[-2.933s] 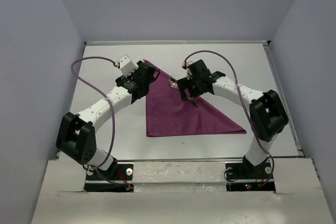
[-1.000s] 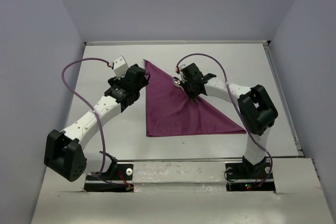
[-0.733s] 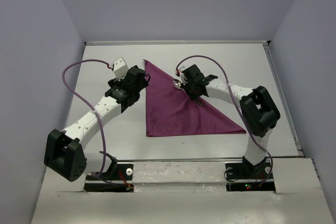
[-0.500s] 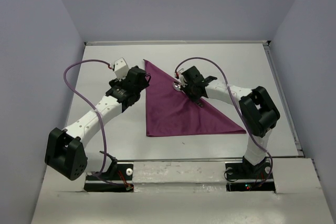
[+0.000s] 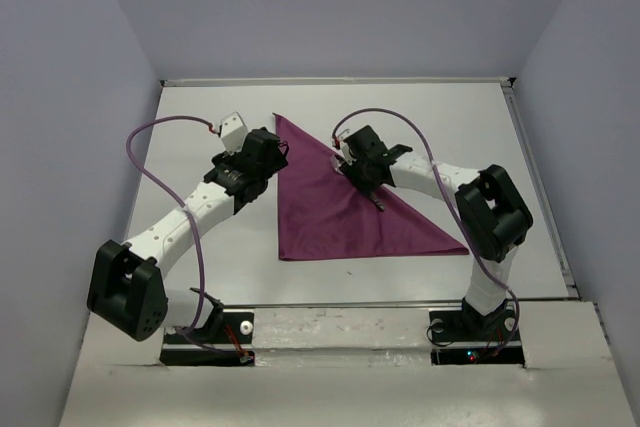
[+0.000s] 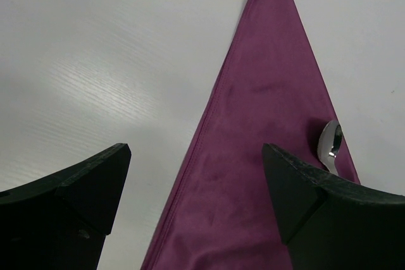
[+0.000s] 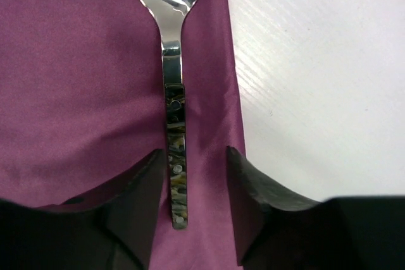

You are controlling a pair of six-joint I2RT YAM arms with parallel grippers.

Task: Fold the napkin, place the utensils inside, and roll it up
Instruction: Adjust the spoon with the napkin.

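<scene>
So far we had the napkin (image 5: 340,209) folded into a triangle and a spoon (image 7: 172,86) laid along its slanted edge, the jaws of our right gripper (image 7: 192,178) parted either side of it without pinching, our left gripper (image 6: 195,156) spread wide over the napkin's other edge, rolling not yet begun.

Spoon handle rests on napkin (image 6: 259,156) between spread fingers (image 6: 76,188).

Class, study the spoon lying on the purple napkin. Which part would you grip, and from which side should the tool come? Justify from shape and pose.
Grip the spoon at mid-handle, coming straight down from above with the jaws across its narrow width. It lies flat on the napkin; the handle is straight and slim, the bowl wide and rounded.
</scene>
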